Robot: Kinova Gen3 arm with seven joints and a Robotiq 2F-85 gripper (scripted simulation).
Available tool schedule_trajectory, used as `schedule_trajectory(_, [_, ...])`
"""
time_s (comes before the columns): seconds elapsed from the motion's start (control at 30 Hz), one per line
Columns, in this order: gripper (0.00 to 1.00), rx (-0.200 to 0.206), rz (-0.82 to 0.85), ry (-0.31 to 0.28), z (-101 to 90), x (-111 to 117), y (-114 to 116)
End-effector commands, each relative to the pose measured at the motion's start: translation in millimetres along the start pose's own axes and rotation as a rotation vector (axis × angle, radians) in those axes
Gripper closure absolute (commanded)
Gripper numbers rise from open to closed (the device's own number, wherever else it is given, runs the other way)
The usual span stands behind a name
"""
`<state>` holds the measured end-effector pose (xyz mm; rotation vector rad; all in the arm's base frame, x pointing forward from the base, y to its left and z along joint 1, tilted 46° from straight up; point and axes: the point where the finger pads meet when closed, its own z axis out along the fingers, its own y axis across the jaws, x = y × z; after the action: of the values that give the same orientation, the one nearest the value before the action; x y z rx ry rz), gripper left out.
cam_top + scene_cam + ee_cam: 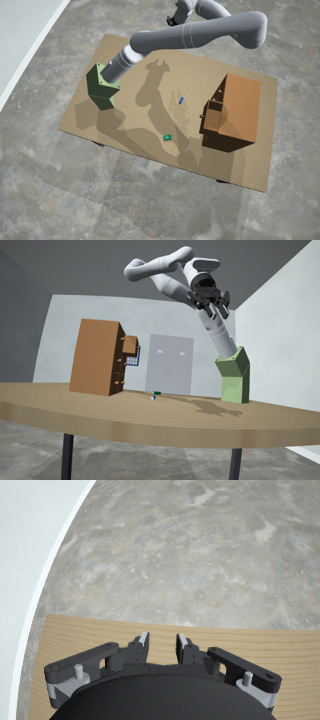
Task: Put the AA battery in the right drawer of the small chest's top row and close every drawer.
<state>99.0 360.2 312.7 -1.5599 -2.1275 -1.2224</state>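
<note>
The AA battery, a small blue cylinder, lies on its side on the table between the robot's base and the chest. The brown chest stands upright. Its top-row right drawer is pulled partly out; no object shows in the part seen from above. The other drawers look pushed in, though some fronts are hidden. My gripper is partly open and empty, high above the table and far from both battery and chest. The wrist view shows neither of them.
A small green block lies on the table. The green base mount stands at the end opposite the chest. The upper arm crosses high over the table's edge. A blue grid shows below the open drawer in the exterior view.
</note>
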Motion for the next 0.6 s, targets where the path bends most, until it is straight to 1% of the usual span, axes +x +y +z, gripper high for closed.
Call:
schedule_trajectory(0.0, [0.67, -0.017, 0.024, -0.008, 3.4, -13, 18])
schedule_trajectory(0.1, [0.67, -0.073, 0.049, -0.042, 14.9, -45, 59])
schedule_trajectory(0.2, [0.67, -0.120, 0.070, -0.079, 22.5, -81, 92])
schedule_trajectory(0.23, [0.67, -0.122, 0.066, -0.082, 22.5, -81, 92])
schedule_trajectory(0.37, [0.67, -0.171, 0.087, -0.134, 27.6, -131, 126])
schedule_trajectory(0.5, [0.67, -0.208, 0.120, -0.183, 28.6, -180, 149])
schedule_trajectory(0.57, [0.67, -0.208, 0.120, -0.183, 28.6, -180, 149])
